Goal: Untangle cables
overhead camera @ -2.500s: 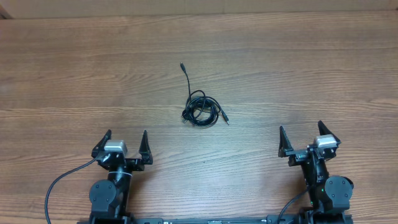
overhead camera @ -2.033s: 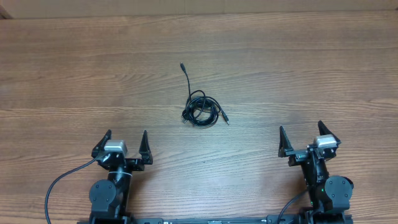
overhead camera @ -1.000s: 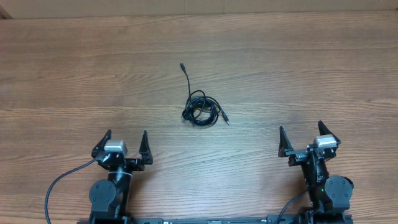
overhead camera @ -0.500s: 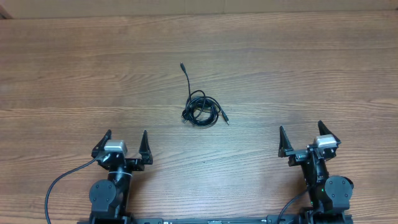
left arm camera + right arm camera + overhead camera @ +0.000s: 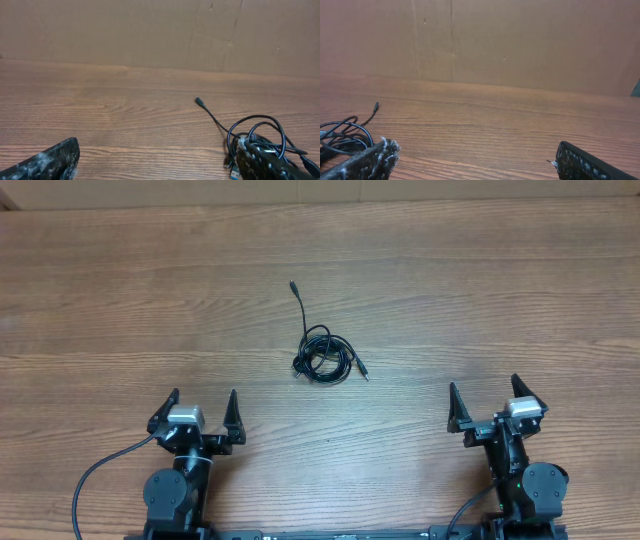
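The cables lie bunched in a small black coil at the middle of the wooden table, one end trailing up to a plug and another plug poking out to the right. In the left wrist view the cables sit at the lower right, partly behind a fingertip. In the right wrist view the cables show at the far left. My left gripper and right gripper both stand open and empty near the front edge, well short of the coil.
A brown cardboard wall runs along the table's far edge. A thin black cord loops off the left gripper at the front left.
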